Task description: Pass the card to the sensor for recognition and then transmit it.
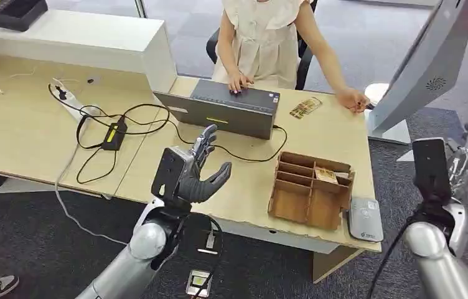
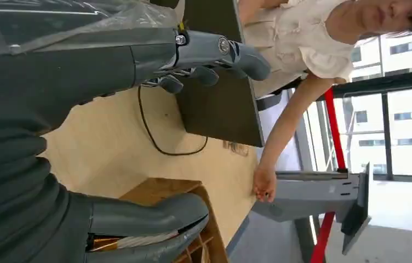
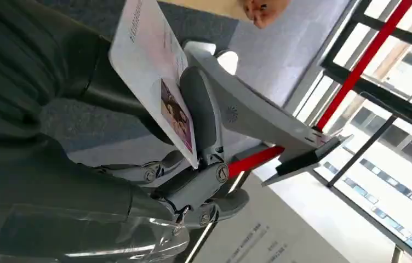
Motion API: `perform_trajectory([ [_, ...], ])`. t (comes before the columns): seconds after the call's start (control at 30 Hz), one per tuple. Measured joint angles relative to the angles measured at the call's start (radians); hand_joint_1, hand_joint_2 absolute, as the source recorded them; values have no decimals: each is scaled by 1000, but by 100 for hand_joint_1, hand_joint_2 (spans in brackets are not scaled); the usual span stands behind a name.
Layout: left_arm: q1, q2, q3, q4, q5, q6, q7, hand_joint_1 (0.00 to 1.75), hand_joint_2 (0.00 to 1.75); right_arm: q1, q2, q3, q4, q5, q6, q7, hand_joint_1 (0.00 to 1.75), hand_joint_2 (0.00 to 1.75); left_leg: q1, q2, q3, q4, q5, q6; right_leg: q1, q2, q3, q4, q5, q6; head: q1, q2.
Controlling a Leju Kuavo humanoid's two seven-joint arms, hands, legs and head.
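Note:
A white card (image 3: 154,76) with a small photo on it is pinched between the thumb and fingers of my right hand (image 3: 193,186). In the head view the right hand (image 1: 460,163) hangs off the desk's right end, past the grey flat card sensor (image 1: 365,219) on the front right corner. My left hand (image 1: 197,171) hovers over the desk's front edge with its fingers (image 2: 215,55) spread and nothing in it. A second card (image 1: 306,107) lies on the desk near the person.
A wooden compartment box (image 1: 311,190) stands next to the sensor. A dark flat device (image 1: 231,107) with cables sits mid-desk, and a person (image 1: 262,37) behind it rests one hand on it and the other at the desk's right end. A grey screen stand (image 1: 427,68) rises at the right. A power strip (image 1: 73,103) lies left.

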Motion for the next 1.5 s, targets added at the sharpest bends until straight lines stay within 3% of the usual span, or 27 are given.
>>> perform_trajectory([
  [0.17,2,2,2,-13,0,-15,3,0,175,80,-15,-51,-38,65,37,10,175,175,0,-1,0,0,0,0,0,0,0,0,0,0,0,0],
  [0.43,2,2,2,-16,4,-28,2,0,175,131,-3,-55,-24,116,91,4,175,175,0,0,0,0,0,0,0,0,0,0,0,0,0,0],
  [0.5,2,3,2,-21,11,-28,9,0,175,132,0,-53,-19,127,132,5,175,175,0,0,-1,0,0,0,0,0,0,0,0,0,0,0],
  [0.73,-2,5,1,-35,17,-53,14,0,175,130,59,-19,52,130,171,5,175,175,0,-1,-1,-1,0,0,0,0,0,0,0,0,0,0],
  [1.0,-3,5,1,-48,11,-51,26,0,175,110,103,35,120,124,269,53,175,175,0,-1,-1,-1,0,0,0,0,0,1,0,0,0,0],
  [1.5,3,5,6,-48,-4,-63,20,0,175,109,125,71,171,95,290,50,175,175,0,-1,-1,-1,0,0,0,0,0,1,0,0,0,0],
])
